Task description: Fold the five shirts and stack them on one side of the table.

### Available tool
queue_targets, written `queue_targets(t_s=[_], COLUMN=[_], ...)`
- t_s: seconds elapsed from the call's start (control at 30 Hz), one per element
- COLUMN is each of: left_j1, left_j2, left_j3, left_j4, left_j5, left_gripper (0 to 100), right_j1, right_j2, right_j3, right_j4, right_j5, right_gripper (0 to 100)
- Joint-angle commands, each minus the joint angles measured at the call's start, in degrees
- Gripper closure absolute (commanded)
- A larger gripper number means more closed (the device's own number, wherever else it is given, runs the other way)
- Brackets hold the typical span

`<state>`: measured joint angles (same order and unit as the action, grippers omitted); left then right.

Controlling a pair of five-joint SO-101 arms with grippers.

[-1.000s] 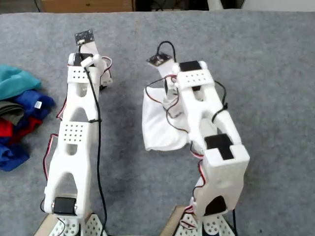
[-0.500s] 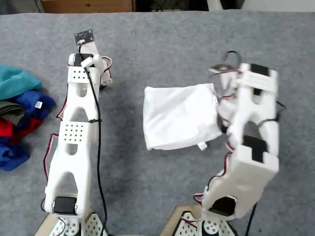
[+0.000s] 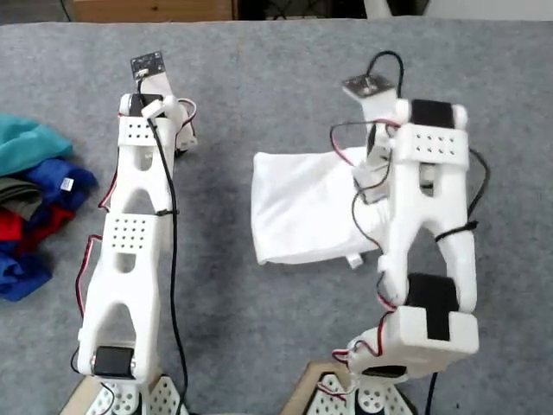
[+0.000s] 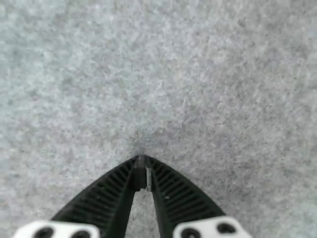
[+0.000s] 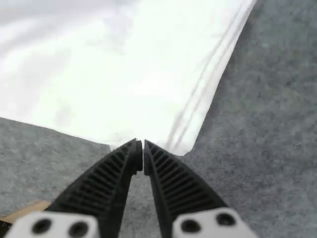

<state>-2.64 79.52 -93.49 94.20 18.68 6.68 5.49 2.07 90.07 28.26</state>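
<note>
Right gripper (image 5: 142, 145), clenched empty, was held at an edge of the folded white shirt (image 3: 302, 207) at the middle of the table (image 3: 259, 69), seemingly to shift it aside, while the left gripper (image 4: 142, 161), likewise clenched, was held over bare table and the unfolded shirts (image 3: 30, 203) were heaped at the left edge.

Layout, seen from the high view.
I see the folded shirt (image 3: 302, 207) at the middle of the table (image 3: 259, 69) and the heap of shirts (image 3: 34, 203) at its left edge, well apart. The left arm (image 3: 138, 216) stands between them; the right arm (image 3: 423, 216) overlaps the folded shirt's right edge.
</note>
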Motion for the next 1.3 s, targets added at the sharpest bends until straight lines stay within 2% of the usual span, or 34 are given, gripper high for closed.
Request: queue_targets(t_s=[0.0, 0.1, 0.2, 0.33, 0.43, 0.6, 0.7, 0.8, 0.93, 1.1, 1.27], left_j1=[-0.9, 0.0, 2.2, 9.2, 14.7, 20.1, 21.3, 21.1, 20.4, 18.6, 16.9], left_j2=[-0.4, -0.7, -3.4, -13.6, -18.5, -17.4, -14.6, -11.3, -6.8, -3.8, -3.8], left_j3=[-1.7, -1.7, -2.1, -2.1, -2.1, 0.4, 2.9, 3.1, 3.1, 3.1, 3.0], left_j4=[-0.8, -0.8, -0.2, 3.8, 3.4, 0.8, -1.0, -1.4, -4.4, -7.4, -8.5], left_j5=[-0.4, -0.4, -1.6, -4.8, -4.9, -4.5, -3.0, 0.8, 1.1, 1.4, 1.5], left_gripper=[97, 97, 97, 97, 97, 97, 97, 97, 97, 97, 97], right_j1=[4.7, 9.8, 11.4, 9.8, 10.8, 15.9, 14.7, 9.3, 5.5, 9.3, 14.1], right_j2=[2.1, 3.8, 3.8, 3.7, 1.9, -5.6, -9.5, -12.3, -12.4, -8.9, -5.0], right_j3=[6.9, 12.4, 13.1, 7.2, 1.1, -0.7, 3.9, 11.2, 22.5, 32.7, 33.0], right_j4=[-7.0, -11.5, -12.7, -7.6, -0.5, 3.6, 2.5, -1.8, -13.6, -27.6, -30.0], right_j5=[-0.2, 4.1, 5.2, 5.0, 5.0, 5.1, 5.0, 2.1, -1.6, -1.5, -0.3], right_gripper=[98.4, 98.4, 98.4, 98.4, 98.4, 98.4, 98.4, 98.4, 98.4, 98.4, 98.4])
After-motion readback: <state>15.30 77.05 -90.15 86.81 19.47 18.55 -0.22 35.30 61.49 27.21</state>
